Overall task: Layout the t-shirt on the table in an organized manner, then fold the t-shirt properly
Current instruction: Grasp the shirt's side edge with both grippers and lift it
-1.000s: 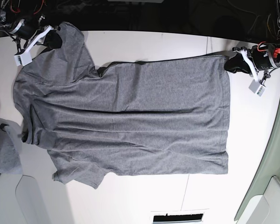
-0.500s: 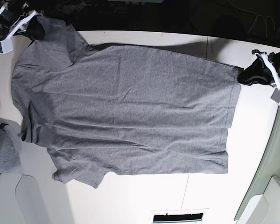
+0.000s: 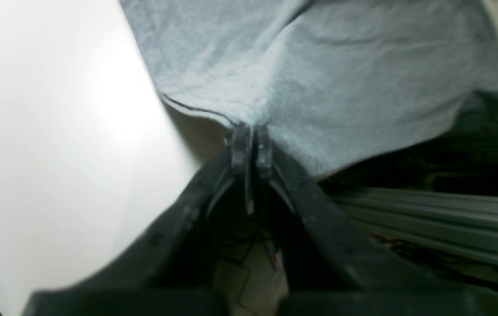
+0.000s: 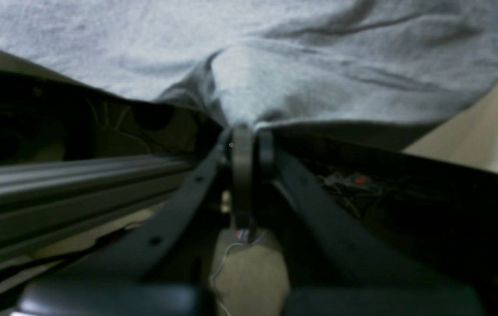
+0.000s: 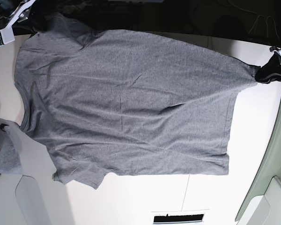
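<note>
My right gripper (image 5: 25, 9) is clenched on the shoulder of the t-shirt (image 5: 126, 103), at the far left corner of the table (image 5: 145, 197), and the shirt lies spread across the middle of this table. My left gripper (image 5: 267, 71) pinches the hem corner at the right side. If I pull unevenly, the thin pinch can slip and the far edge will crumple again.

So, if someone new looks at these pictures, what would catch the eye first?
The big grey t-shirt, spread across most of the white table and pulled tight along its far edge. The left gripper pinches the hem corner at the base view's right, while the right gripper is shut on the shoulder at the top left. A smaller grey cloth bundle sits at the left edge.
</note>
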`<state>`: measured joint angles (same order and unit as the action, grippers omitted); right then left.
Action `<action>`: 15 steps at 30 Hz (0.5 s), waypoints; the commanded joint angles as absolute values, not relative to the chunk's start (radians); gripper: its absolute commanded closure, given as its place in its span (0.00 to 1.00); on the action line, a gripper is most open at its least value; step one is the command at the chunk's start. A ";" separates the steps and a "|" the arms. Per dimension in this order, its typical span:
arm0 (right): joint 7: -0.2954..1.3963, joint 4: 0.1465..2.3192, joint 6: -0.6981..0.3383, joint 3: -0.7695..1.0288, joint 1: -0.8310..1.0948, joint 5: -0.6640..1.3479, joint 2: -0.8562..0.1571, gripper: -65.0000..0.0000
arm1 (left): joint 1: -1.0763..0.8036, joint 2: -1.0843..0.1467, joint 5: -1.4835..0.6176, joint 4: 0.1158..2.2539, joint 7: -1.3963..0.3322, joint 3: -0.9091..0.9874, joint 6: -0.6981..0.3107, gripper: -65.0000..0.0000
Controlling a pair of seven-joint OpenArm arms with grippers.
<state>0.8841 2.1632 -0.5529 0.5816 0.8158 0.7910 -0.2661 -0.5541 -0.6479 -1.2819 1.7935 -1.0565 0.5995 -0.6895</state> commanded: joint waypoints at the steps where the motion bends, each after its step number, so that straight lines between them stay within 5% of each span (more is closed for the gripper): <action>1: 0.868 2.198 -0.557 0.591 0.834 0.812 -0.276 1.00 | -0.555 -0.665 -1.321 1.810 -1.052 0.619 -0.698 1.00; 15: 0.810 2.313 -0.557 0.691 0.788 0.804 -0.263 1.00 | -0.562 -0.648 -1.249 1.813 -0.936 0.725 -0.698 1.00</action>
